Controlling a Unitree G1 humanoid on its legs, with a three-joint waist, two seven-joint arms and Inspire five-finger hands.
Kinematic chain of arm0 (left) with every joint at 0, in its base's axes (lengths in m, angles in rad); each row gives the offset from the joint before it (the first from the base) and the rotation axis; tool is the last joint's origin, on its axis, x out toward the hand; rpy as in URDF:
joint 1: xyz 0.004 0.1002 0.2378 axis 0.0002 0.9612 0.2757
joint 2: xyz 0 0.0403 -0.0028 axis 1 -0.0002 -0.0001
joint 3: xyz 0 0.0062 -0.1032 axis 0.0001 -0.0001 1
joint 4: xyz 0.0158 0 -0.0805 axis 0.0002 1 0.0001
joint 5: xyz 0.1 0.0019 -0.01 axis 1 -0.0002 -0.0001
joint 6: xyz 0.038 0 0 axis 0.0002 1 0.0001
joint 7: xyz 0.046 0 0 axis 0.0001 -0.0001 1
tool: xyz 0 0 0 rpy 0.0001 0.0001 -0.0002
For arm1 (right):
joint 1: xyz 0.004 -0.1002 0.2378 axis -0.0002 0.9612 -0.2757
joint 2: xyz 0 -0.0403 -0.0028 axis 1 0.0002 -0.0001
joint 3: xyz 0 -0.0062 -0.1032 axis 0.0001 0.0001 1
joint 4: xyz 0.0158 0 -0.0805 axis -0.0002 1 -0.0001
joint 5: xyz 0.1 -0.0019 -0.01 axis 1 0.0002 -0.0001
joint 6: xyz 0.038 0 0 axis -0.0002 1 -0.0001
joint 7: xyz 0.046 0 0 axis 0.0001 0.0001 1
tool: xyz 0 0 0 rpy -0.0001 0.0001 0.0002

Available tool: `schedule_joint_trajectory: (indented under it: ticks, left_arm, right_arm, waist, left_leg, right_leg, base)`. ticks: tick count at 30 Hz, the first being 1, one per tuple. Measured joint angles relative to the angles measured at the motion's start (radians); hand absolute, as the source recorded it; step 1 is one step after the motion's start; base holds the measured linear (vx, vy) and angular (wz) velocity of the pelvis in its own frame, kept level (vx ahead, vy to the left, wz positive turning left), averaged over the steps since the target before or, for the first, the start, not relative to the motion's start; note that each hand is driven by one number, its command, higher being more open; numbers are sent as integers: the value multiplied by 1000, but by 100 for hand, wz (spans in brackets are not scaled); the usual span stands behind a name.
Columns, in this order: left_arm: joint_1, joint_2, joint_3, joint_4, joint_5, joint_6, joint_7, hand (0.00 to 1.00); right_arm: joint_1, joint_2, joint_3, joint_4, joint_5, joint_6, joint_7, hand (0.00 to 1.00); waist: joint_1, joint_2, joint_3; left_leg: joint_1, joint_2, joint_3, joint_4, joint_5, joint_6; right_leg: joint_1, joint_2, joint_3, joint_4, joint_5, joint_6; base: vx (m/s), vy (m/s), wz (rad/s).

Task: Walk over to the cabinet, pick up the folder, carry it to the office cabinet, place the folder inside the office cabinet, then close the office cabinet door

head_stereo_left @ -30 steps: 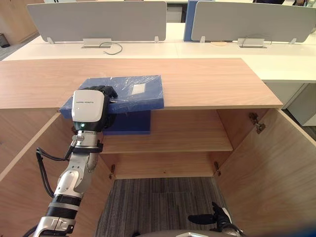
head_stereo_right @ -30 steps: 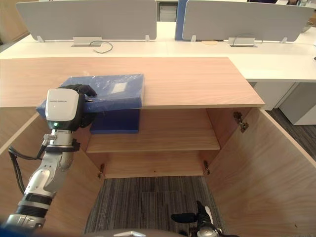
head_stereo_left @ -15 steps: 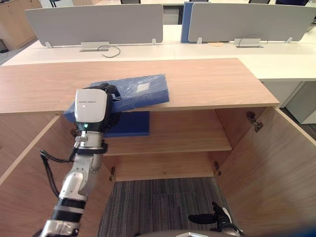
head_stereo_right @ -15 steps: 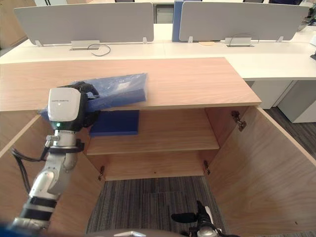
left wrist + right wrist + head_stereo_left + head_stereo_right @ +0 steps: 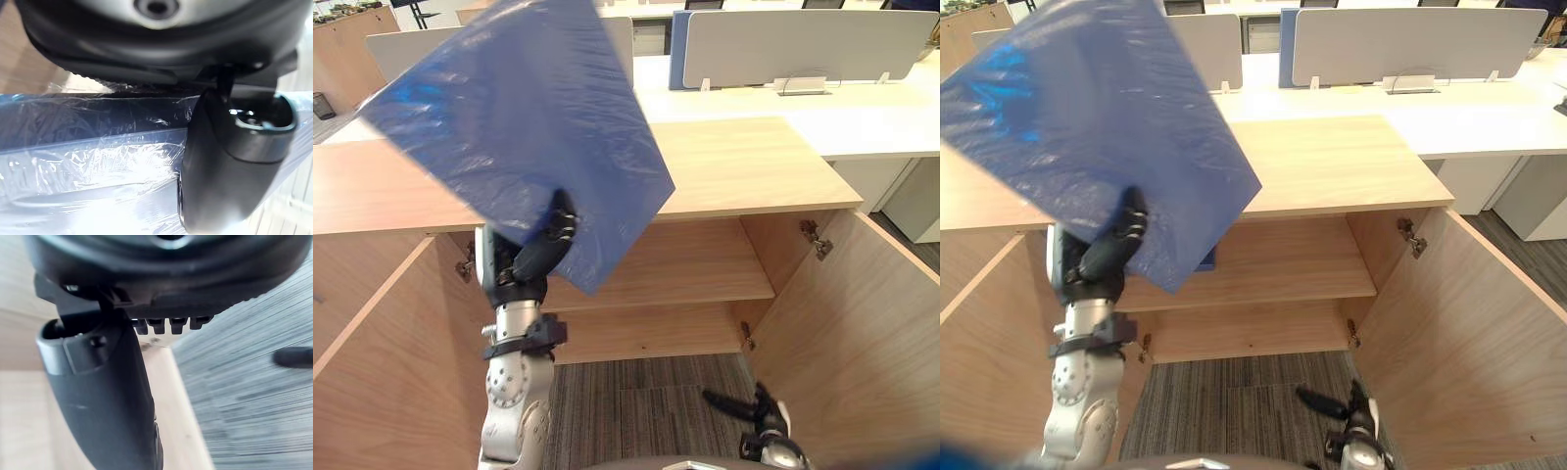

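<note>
The left arm stands upright, its left hand [image 5: 533, 262] gripping the blue folder [image 5: 519, 117], which tilts up above the fingers [image 5: 562, 223]. The right hand [image 5: 760, 417] hangs low, fingers relaxed.

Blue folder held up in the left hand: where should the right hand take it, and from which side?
Probably its free right edge, from the robot's right: the blue folder stands tilted, a thin flat slab, and the left hand pinches its lower edge, so a clamp across both faces fits there.

Open cabinet [image 5: 744, 166]: shelf [image 5: 695, 259] bears dark blue object [image 5: 1208, 260], mostly hidden.
</note>
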Motion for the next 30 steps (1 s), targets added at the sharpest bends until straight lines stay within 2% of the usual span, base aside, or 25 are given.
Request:
schedule_joint_trajectory:
  ticks: [2, 5, 7, 10, 16, 20, 22, 25, 28, 30]
  left_arm:
    - [52, -25, -1, -5, -85, 0, -19, 0]
    - [111, -41, -11, -6, -114, 1, -20, 0]
    - [171, -64, -20, -7, -118, 3, -21, 0]
    - [206, -71, -36, -7, -137, 10, -31, 0]
    - [213, -70, -68, -6, -147, 14, -45, 0]
    - [213, -65, -68, -6, -147, 19, -58, 0]
    - [213, -57, -67, -5, -147, 19, -60, 0]
    - [207, -46, -53, 5, -145, 20, -79, 0]
    - [204, -44, -14, 6, -102, 21, -110, 0]
    - [196, -35, 5, 7, -81, 23, -136, 0]
  right_arm:
    - [19, 34, -8, -160, 40, -6, -36, 100]
    - [48, 36, 22, -352, 43, -8, -80, 100]
    - [77, 39, 60, -535, -62, -16, -139, 100]
    - [80, 40, 83, -721, -144, -26, -192, 100]
    - [47, 37, 98, -958, -266, -55, -289, 100]
    - [-28, 38, 98, -1011, -337, -84, -337, 100]
    - [-63, 40, 98, -1023, -330, -108, -329, 100]
    - [-88, 38, 98, -1025, -290, -132, -265, 100]
    - [-101, 28, 98, -1006, -61, -151, -111, 100]
    - [-127, 0, 98, -964, 39, -151, -31, 100]
  waist:
    - [1, -5, 3]
    - [2, -11, 6]
    - [6, -12, 7]
    - [9, -12, 7]
    - [10, -11, 6]
    - [10, -11, 7]
    - [10, -11, 7]
    - [11, -12, 7]
    - [12, -12, 7]
    - [15, -13, 7]
  left_leg:
    - [2, 0, 3, 1, 0, 1]
    - [8, 1, 9, 1, -3, 1]
    - [18, 4, 27, 7, -12, 0]
    - [19, 7, 34, 12, -17, -1]
    - [19, 11, 37, 15, -21, -4]
    - [18, 11, 37, 18, -24, -3]
    - [16, 11, 37, 25, -29, -2]
    - [15, 11, 38, 32, -34, -2]
    - [14, 12, 44, 36, -36, -3]
    - [14, 12, 51, 36, -36, -3]
  right_leg:
    - [0, 0, 2, 0, 1, -1]
    - [5, -1, 6, 0, 2, -1]
    - [9, 1, 17, 0, 0, -1]
    - [9, 1, 20, 0, -5, 0]
    - [8, 7, 21, 0, -9, -2]
    - [5, 9, 26, 0, -9, -2]
    - [5, 9, 28, 0, -9, -2]
    - [5, 10, 31, 0, -9, -2]
    - [1, 11, 40, 0, -8, -2]
    - [-4, 11, 47, 0, -6, -2]
  base:
    - [-4, 34, -5]
    - [1, 36, -6]
    - [11, 34, -15]
    - [4, 34, -7]
    - [3, 5, 0]
    - [2, 21, -3]
    - [-9, 34, -2]
    - [-15, 33, -3]
    - [-16, 30, -7]
    - [-21, 38, -11]
